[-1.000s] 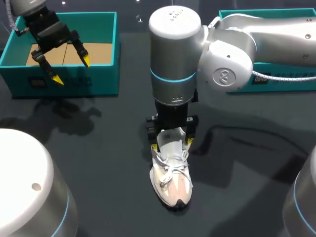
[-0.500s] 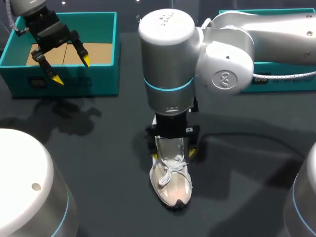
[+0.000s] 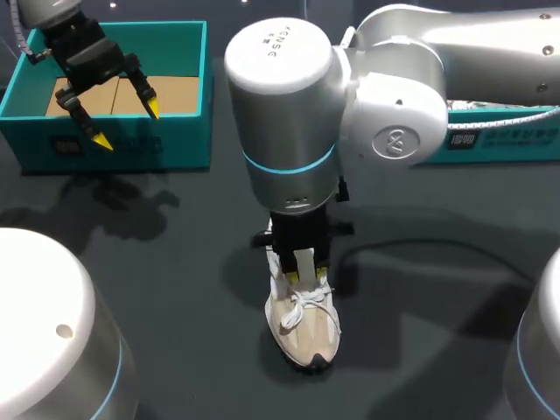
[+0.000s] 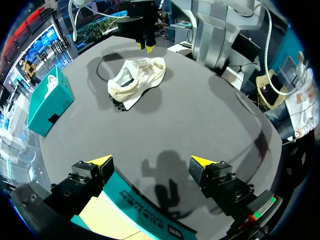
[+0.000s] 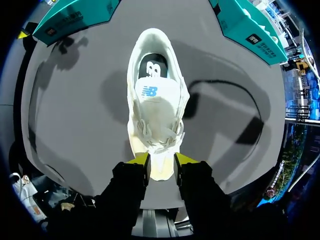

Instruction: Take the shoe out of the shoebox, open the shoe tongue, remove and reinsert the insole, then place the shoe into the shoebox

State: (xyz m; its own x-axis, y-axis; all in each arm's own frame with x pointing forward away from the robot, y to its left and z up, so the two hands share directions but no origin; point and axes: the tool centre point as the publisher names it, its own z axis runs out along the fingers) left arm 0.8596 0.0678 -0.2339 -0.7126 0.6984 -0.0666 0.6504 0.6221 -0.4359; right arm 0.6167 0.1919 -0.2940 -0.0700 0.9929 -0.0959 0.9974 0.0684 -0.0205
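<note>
Closing above shoe [image 5: 156, 107] — right wrist reveals insole [image 5: 153, 64].

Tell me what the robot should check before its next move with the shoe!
1. The shoe is out of the shoebox and on the table: ok.
2. The right gripper is shut on the shoe: not yet, the fingers are still closing above it.
3. The tongue is pulled open: cannot tell.
4. The insole is inside the shoe: ok, it shows dark in the opening.
5. The left gripper is out of the way: ok, open above the shoebox, apart from the shoe.
</note>
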